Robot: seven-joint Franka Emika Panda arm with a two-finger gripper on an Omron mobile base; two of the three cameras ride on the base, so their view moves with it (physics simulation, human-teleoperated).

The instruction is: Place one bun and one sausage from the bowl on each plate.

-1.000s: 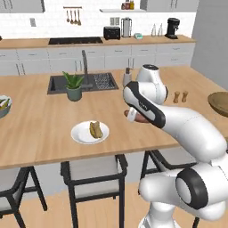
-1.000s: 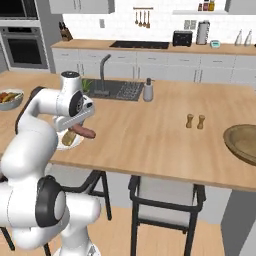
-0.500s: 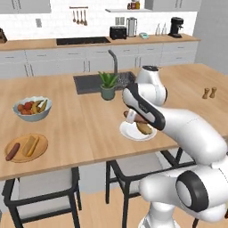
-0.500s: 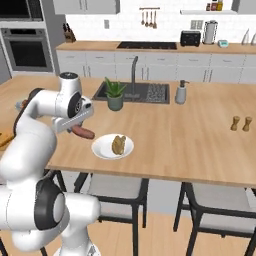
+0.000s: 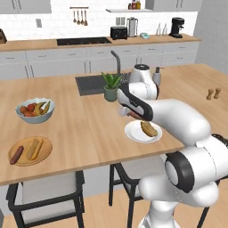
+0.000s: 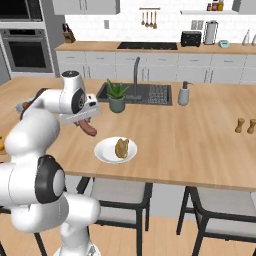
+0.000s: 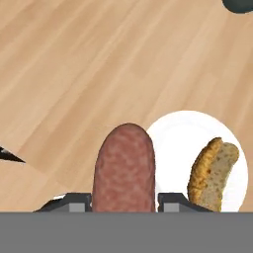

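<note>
Item: sausage (image 7: 124,168), reddish-brown, short. You have it pinched between the two fingers of the gripper (image 6: 84,121), jaws pressed against its sides. It hangs above the wooden counter (image 6: 200,135), clear of the surface. In the hand view its long axis runs 6 to 12, free end pointing to 12, straight out from the fingers. In the right base view it slants down from the gripper toward 4 o'clock.

Item: white plate (image 7: 173,143). In the hand view it lies at about 3 o'clock from the sausage, just beside it; the sausage's right edge touches the plate's near rim in that view. In the right base view the plate (image 6: 107,150) sits at 4 to 5 o'clock from the gripper, near but not under it. This is the relation your placement turns on, judging by the task: the drop needs a short carry toward the plate centre.

Item: toasted bun (image 7: 212,173), golden-brown, already on the white plate, on the side away from the sausage. Long axis roughly 6 to 12 in the hand view, close to parallel with the sausage. Bare plate between them looks wide enough for the sausage.

Item: wooden plate (image 5: 46,153), at 8 o'clock in the left base view, well apart from the arm. It holds the yellow bun (image 5: 34,148) and the darker sausage (image 5: 16,155), side by side. That plate looks complete.
</note>
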